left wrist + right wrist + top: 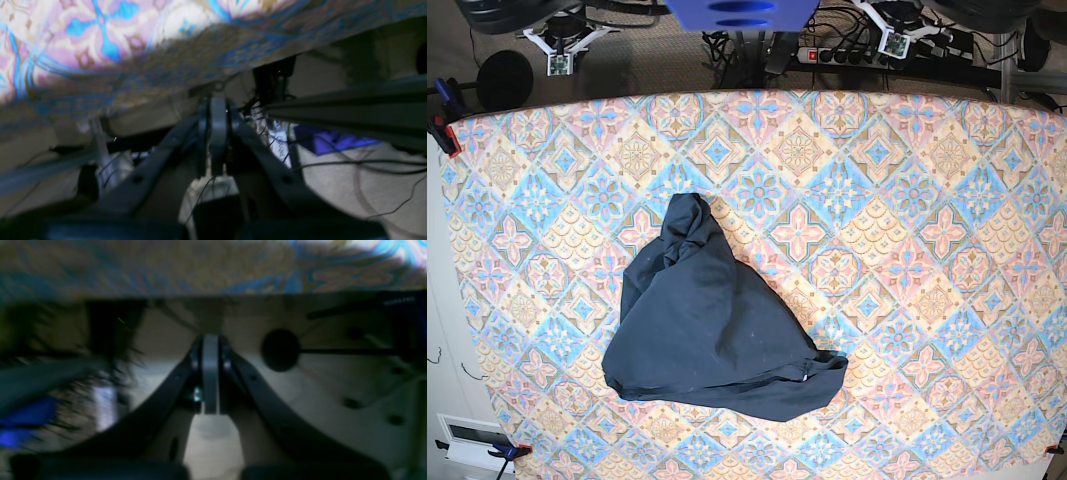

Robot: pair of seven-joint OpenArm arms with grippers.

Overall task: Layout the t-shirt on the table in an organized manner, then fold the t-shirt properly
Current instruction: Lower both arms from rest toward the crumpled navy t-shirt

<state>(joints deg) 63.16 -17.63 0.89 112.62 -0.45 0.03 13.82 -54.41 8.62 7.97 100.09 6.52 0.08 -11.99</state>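
The dark navy t-shirt [712, 325] lies crumpled in a rough triangle on the table [927, 230], left of centre and toward the near edge, its folds bunched along the bottom. Neither gripper is near it. In the left wrist view my left gripper [218, 108] is shut and empty, held below the overhanging edge of the table cloth [100, 50]. My right gripper [210, 340] is also shut with nothing in it, just under the cloth's edge [200, 270]. Both wrist views are blurred.
Beyond the table's far edge are a power strip [847, 55], cables and a black round object [505, 78]. Clamps hold the cloth at the left corners [442, 128] [507, 452]. A blue part [742, 12] hangs at top centre.
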